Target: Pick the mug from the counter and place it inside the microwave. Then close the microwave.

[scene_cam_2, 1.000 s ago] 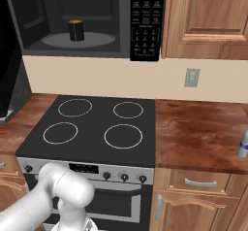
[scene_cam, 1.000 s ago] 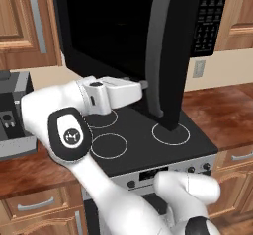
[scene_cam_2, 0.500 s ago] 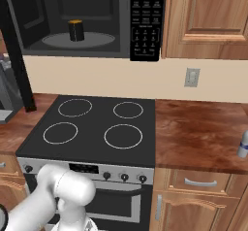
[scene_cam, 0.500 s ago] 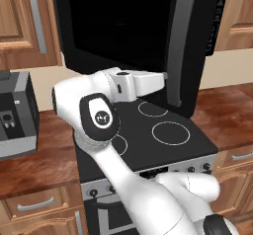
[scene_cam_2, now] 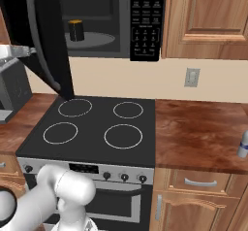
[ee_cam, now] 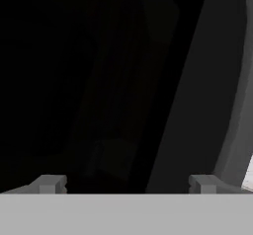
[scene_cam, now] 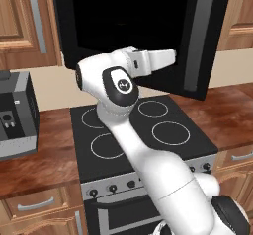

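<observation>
right base view | mug (scene_cam_2: pixel 74 30) upright in microwave (scene_cam_2: pixel 97 26) | hand (ee_cam: pixel 127 183) fingers apart, empty

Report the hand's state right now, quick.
Hand: open, fingertips spread wide, holding nothing; it faces the dark microwave door.

The reddish-brown wood surface (scene_cam_2: pixel 201 133) runs on both sides of the black stovetop (scene_cam_2: pixel 97 128). A grey-black appliance (scene_cam: pixel 15 115) sits on its left stretch, and a slim white bottle (scene_cam_2: pixel 243 144) stands at the far right edge.
</observation>
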Available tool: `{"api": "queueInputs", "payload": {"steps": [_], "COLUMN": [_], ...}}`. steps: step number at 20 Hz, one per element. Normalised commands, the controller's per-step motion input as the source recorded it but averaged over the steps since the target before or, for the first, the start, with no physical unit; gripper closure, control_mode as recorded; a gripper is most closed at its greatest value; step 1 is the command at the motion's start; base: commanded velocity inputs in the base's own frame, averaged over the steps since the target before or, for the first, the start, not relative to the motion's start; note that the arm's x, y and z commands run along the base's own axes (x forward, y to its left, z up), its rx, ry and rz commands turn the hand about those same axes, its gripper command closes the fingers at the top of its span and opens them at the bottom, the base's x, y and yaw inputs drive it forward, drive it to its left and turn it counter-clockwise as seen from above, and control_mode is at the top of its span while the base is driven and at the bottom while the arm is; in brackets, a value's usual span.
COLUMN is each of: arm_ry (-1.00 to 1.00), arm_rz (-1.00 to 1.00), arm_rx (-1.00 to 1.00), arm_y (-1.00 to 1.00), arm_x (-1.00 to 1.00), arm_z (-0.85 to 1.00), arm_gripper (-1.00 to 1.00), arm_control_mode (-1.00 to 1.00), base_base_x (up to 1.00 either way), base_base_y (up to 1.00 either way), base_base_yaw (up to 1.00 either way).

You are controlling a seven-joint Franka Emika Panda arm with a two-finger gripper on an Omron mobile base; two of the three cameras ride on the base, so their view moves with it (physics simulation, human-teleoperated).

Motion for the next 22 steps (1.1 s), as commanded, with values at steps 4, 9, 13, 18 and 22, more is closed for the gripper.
{"api": "queueInputs", "payload": {"steps": [4, 9, 13, 18, 22], "arm_ry": [0.0, 0.0, 0.0, 0.0, 0.0], "arm_rz": [0.0, 0.0, 0.01, 0.03, 0.03], "arm_rx": [0.0, 0.0, 0.0, 0.0, 0.0], "arm_y": [-0.28, -0.24, -0.19, -0.17, -0.19], "arm_x": [0.59, 0.49, 0.45, 0.36, 0.16], "arm_z": [0.24, 0.18, 0.24, 0.2, 0.18], "arm_gripper": [-1.0, -1.0, -1.0, -1.0, -1.0], "arm_control_mode": [-1.0, -1.0, -1.0, -1.0, -1.0], "base_base_x": [0.0, 0.0, 0.0, 0.0, 0.0], "base_base_y": [0.0, 0.0, 0.0, 0.0, 0.0], "base_base_yaw": [0.0, 0.0, 0.0, 0.0, 0.0]}}
